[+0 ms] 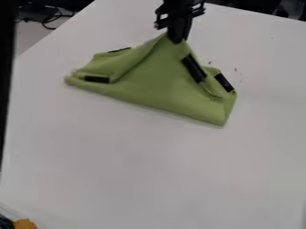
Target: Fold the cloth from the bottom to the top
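At the lower left corner of the view there is an orange thing (25, 224), cut by the edge. Farther away, the green cloth (152, 80) is on the far part of the white desk (149, 174). The black tool (176, 39) pinches the cloth at its top peak; from this point the fabric spreads below the tool to both sides, with four black patches showing.
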Robot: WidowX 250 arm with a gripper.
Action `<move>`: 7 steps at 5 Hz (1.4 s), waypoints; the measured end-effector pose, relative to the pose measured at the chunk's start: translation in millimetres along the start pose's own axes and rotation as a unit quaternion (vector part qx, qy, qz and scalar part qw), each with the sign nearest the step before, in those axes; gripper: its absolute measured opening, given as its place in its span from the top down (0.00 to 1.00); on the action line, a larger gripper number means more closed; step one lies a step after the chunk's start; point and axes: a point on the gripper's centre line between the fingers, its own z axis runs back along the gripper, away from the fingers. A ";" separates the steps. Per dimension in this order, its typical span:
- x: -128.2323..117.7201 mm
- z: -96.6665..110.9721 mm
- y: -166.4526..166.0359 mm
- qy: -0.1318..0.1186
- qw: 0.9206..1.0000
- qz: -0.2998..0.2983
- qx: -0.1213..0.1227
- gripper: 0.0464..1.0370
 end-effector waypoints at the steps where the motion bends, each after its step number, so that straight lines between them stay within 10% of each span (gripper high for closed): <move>1: 6.0 -18.3 -11.3 0.022 1.000 -0.021 0.003 0.99; 2: 9.2 -36.5 -10.8 0.047 0.999 -0.024 -0.006 0.96; 4: -1.0 -58.1 1.8 0.064 0.995 -0.062 -0.045 0.55; 6: 2.2 -18.0 -4.5 0.033 0.992 -0.068 -0.102 0.04; 7: -7.1 -0.7 -6.2 0.020 0.991 -0.077 -0.111 0.03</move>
